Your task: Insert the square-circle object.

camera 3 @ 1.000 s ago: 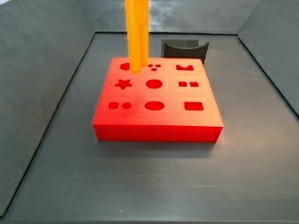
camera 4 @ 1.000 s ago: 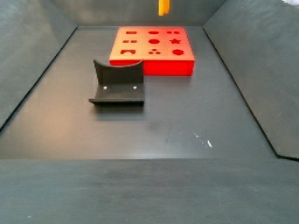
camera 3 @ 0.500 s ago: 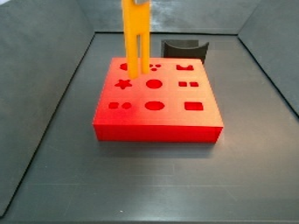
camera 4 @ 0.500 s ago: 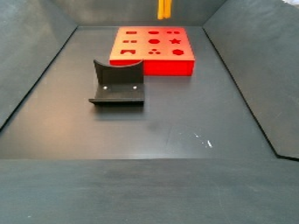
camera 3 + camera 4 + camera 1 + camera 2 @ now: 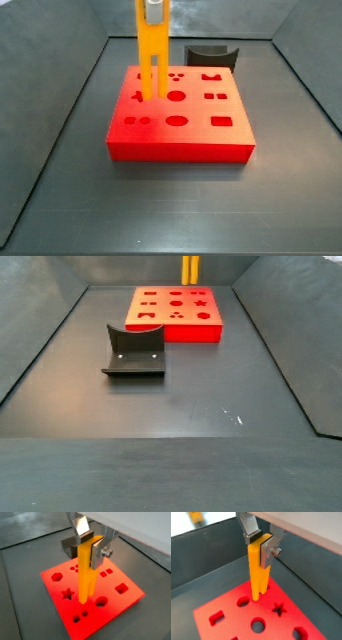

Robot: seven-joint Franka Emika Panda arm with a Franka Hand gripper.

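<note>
My gripper [image 5: 89,545] is shut on the upper end of the square-circle object [image 5: 85,574], a long orange-yellow bar that hangs upright with its two prongs down. Both wrist views show this grip [image 5: 260,545]. The prong tips hang over the top of the red block [image 5: 181,140], near the star hole [image 5: 67,593] and a round hole [image 5: 101,602]. I cannot tell whether they touch it. In both side views the bar [image 5: 151,50] [image 5: 190,268] runs up out of frame, and the gripper shows in only one of them.
The dark fixture [image 5: 134,353] stands on the grey floor beside the red block [image 5: 177,314], and also shows in a side view [image 5: 210,55]. Sloping grey walls [image 5: 67,100] enclose the floor on all sides.
The bar has come lower over the red block and shifted towards the star hole. It has turned so its forked end now shows in a side view.
</note>
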